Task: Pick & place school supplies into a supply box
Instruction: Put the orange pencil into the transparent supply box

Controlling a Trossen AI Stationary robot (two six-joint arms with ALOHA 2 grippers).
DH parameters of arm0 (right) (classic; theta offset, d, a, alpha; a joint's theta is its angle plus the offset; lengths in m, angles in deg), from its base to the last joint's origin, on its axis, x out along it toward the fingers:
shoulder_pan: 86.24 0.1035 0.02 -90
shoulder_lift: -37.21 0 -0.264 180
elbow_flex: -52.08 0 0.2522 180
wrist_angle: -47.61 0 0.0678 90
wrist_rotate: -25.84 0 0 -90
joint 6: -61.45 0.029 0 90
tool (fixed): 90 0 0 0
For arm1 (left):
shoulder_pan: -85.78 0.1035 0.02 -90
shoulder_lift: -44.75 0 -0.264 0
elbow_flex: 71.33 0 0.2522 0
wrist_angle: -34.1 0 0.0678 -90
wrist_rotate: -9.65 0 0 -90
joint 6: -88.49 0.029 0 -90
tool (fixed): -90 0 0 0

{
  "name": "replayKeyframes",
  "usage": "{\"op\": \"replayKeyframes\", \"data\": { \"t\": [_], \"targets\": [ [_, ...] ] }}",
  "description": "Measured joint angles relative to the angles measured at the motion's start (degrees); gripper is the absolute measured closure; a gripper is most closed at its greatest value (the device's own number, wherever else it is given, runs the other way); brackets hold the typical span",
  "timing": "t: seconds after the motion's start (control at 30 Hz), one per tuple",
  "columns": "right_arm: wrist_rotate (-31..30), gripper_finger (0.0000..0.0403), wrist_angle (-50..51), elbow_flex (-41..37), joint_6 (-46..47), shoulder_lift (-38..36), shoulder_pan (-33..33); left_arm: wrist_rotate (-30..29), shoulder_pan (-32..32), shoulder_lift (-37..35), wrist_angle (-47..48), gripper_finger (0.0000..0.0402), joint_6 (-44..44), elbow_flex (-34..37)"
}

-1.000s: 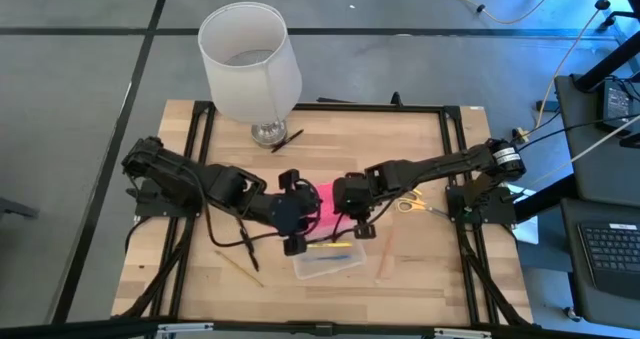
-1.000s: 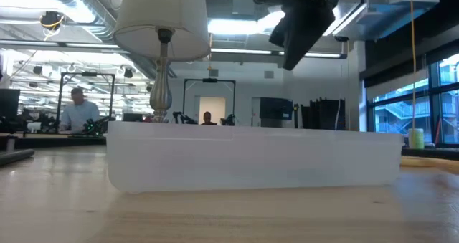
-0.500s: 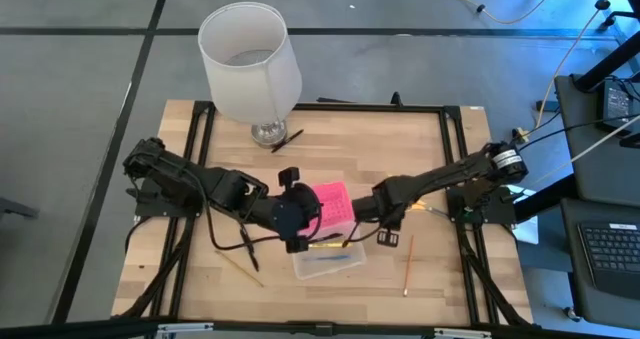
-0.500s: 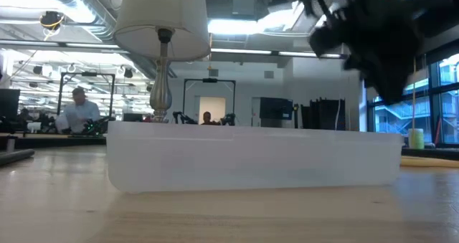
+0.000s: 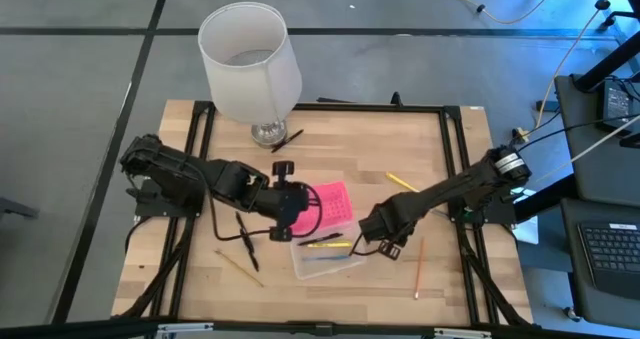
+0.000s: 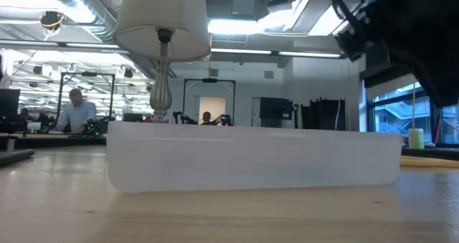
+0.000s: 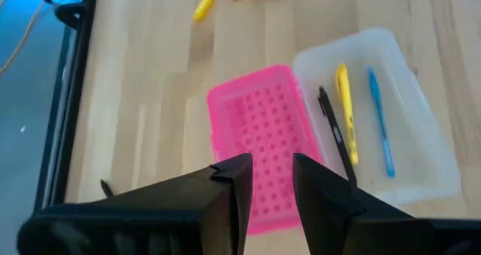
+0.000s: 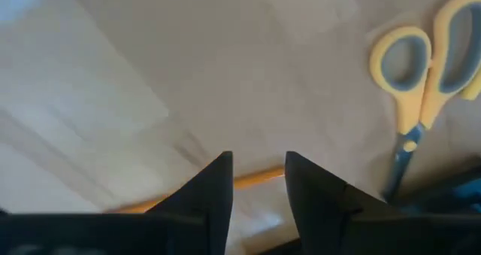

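The supply box lies open at mid table: its pink lid (image 5: pixel 331 205) is flat on the wood, and its clear base (image 5: pixel 328 258) holds a yellow pen (image 7: pixel 345 112), a black pen (image 7: pixel 331 131) and a blue pen (image 7: pixel 379 119). My left gripper (image 7: pixel 270 180) hovers open above the lid's left part. My right gripper (image 8: pixel 257 181) stands open to the right of the base, pointing down. An orange pencil (image 8: pixel 255 178) shows between its fingers on the table below. The yellow-handled scissors (image 8: pixel 421 82) lie beyond it.
A white lamp (image 5: pixel 250 64) stands at the far left. Loose supplies lie about: a tan pencil (image 5: pixel 419 269) near right, a yellow pencil (image 5: pixel 403 182), a black pen (image 5: pixel 245 241), a wooden pencil (image 5: pixel 238 267), and a black pen (image 5: pixel 287 139) by the lamp's foot.
My right gripper has swung from over the pink lid toward the table's near right, sinking and rolling about its own line. The tan pencil now lies farther right on the table. My left gripper has drawn back a little toward the left and rolled.
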Motion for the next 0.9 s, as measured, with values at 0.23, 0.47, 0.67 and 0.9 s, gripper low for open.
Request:
{"op": "replayKeyframes", "data": {
  "t": [0.23, 0.47, 0.67, 0.9],
  "targets": [
    [0.1, 0.0275, 0.6, 5.6, 11.1, -0.1, 6.5, 1.0, -2.1, -6.8, -5.5, 0.0313, -1.2, 9.1],
    [3.3, 0.0269, 0.5, 6.1, 24.2, -0.1, 14.0, 1.3, -3.4, -12.4, -17.5, 0.0313, -3.6, 17.6],
    [5.1, 0.0196, 0.3, 6.1, 35.4, -0.1, 19.6, 4.2, -3.7, -12.8, -22.7, 0.0313, -5.6, 19.9],
    [1.9, 0.0119, -5.4, 6.1, 55.9, -0.1, 27.1, 5.1, -3.7, -12.4, -24.8, 0.0313, -7.7, 20.4]
  ]
}}
